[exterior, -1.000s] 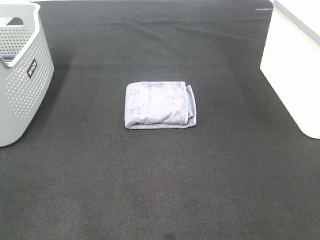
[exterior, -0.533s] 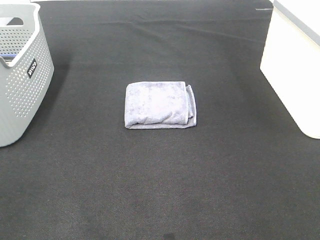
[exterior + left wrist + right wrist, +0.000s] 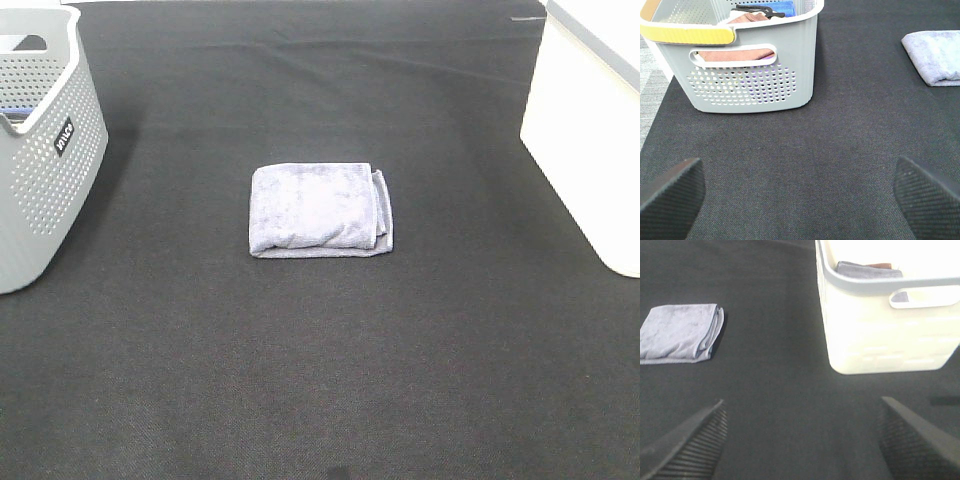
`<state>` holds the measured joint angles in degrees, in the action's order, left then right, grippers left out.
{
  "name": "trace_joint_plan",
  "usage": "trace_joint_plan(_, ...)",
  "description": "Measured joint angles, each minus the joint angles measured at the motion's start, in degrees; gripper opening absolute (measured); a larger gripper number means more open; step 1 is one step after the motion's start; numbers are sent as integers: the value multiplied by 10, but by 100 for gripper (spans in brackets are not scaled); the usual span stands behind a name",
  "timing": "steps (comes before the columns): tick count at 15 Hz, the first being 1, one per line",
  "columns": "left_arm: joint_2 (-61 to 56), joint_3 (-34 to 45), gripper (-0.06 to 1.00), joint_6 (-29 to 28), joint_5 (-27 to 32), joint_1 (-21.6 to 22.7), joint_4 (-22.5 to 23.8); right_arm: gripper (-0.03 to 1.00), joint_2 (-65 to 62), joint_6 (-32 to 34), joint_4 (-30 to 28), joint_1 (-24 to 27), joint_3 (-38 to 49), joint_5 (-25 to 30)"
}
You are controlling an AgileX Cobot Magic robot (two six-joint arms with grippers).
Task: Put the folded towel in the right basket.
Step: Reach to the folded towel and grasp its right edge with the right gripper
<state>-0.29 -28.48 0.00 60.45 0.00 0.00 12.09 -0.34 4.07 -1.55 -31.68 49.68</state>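
Note:
A folded lavender-grey towel [image 3: 320, 211] lies flat on the black mat in the middle of the table. It also shows in the left wrist view [image 3: 936, 56] and the right wrist view [image 3: 681, 332]. The right basket [image 3: 590, 130] is white and stands at the right edge; the right wrist view shows its wall [image 3: 885, 335] with folded cloths inside. Neither arm shows in the exterior high view. My left gripper [image 3: 800, 197] is open over bare mat near the grey basket. My right gripper [image 3: 802, 440] is open over bare mat between towel and white basket.
A grey perforated basket [image 3: 45, 150] stands at the left edge; the left wrist view shows its wall [image 3: 750, 80] with a yellow-taped rim and cloths inside. The black mat [image 3: 320, 360] covers the table.

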Motion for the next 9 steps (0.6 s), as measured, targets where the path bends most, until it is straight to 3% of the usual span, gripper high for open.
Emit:
trace_joint_plan(3,0,0,97,0,0,0,0,77,137,0,14,0,-44,-58)
trace_joint_plan(5,0,0,97,0,0,0,0,77,191,0,17,0,-70,-67)
trace_joint_plan(9,0,0,97,0,0,0,0,77,429,-37,25,0,-251,-56)
